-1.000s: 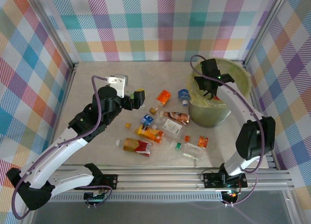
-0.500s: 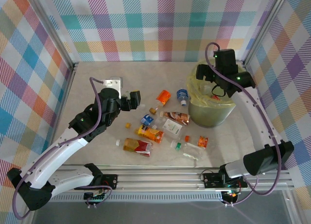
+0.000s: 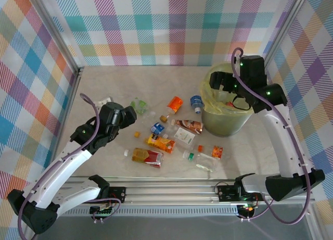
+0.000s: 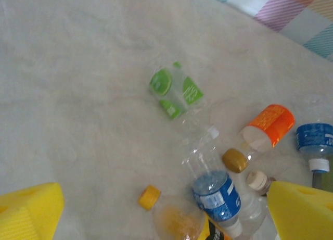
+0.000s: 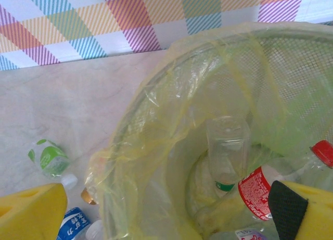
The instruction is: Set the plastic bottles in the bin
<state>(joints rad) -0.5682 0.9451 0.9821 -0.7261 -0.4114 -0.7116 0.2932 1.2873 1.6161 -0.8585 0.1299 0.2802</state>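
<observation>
Bin [image 3: 223,123] upright, mouth upward

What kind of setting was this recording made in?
Probably a robot test booth in a lab, not a home: checked fabric walls on an aluminium frame enclose a tabletop staged with scattered plastic bottles and a bag-lined bin.

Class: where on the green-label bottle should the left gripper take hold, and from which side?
Likely across the labelled middle of the green-label bottle, with the left gripper coming straight down, open. The bottle lies flat and looks crushed, so its flanks offer the narrowest span.
</observation>
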